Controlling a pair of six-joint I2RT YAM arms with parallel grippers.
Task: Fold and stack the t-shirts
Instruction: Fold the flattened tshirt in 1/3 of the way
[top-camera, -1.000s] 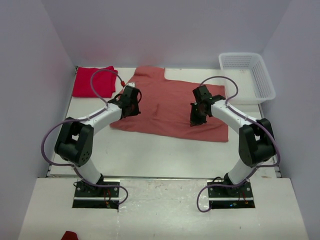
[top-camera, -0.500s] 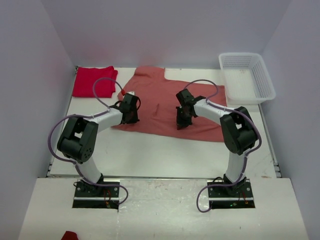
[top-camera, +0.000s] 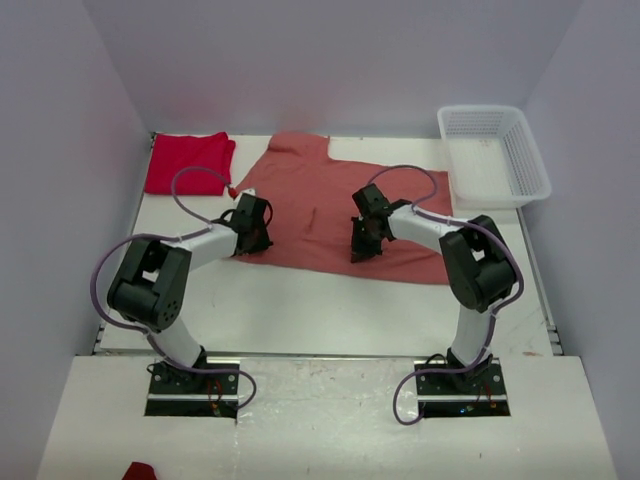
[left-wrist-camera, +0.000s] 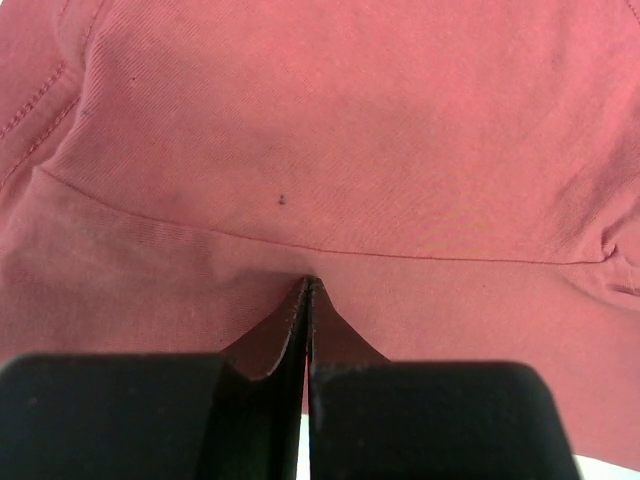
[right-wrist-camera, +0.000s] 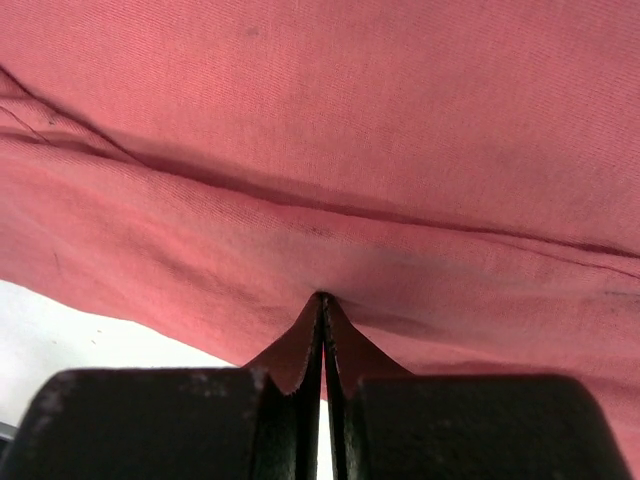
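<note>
The salmon-pink t-shirt lies spread flat across the middle of the table. The bright red t-shirt sits folded at the back left. My left gripper is shut, its tips resting on the pink cloth near the shirt's near-left edge; in the left wrist view the left gripper touches the cloth just below a seam. My right gripper is shut too, at the shirt's near edge toward the middle. In the right wrist view the right gripper meets the cloth beside a hem fold. No cloth shows between either pair of fingers.
A white mesh basket stands at the back right corner. Grey walls close in the table on the left, back and right. Bare white tabletop runs between the shirt and the arm bases.
Both shut grippers have slid toward the near edge of the pink shirt. The right one moved left, the left one moved slightly left and nearer. The shirt has barely shifted.
</note>
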